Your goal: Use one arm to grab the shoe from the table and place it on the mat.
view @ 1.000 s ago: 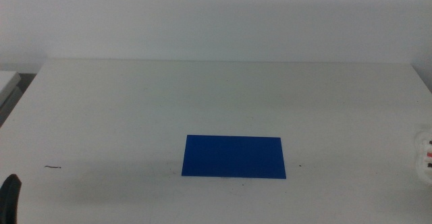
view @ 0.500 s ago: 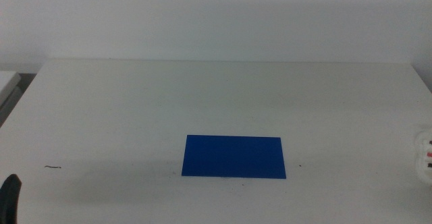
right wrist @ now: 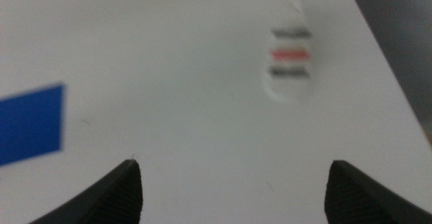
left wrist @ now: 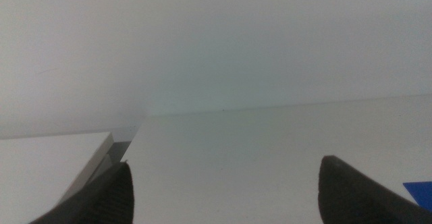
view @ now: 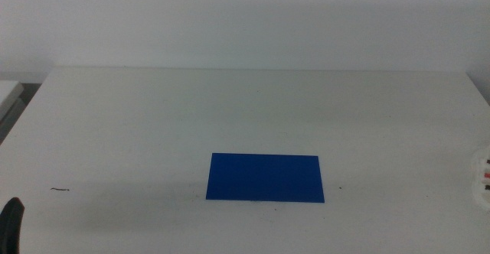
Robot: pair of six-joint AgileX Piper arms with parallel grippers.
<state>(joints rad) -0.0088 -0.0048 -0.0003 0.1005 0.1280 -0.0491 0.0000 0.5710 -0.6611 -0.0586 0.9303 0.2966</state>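
Note:
The blue mat lies flat on the white table, a little front of centre. The white shoe sits at the table's far right, cut off by the picture's edge. In the right wrist view the shoe is blurred, showing one red strap between two dark ones, well ahead of my open, empty right gripper. A corner of the mat shows there too. My left gripper is open and empty, and waits at the front left of the table.
A small dark speck lies at the front left of the table. A second white surface stands beyond the table's left edge, with a dark gap between; it also shows in the left wrist view. A pale wall stands behind the table.
Almost nothing. The left gripper's tip still sits at the bottom left of the middle view. The mat has not moved.

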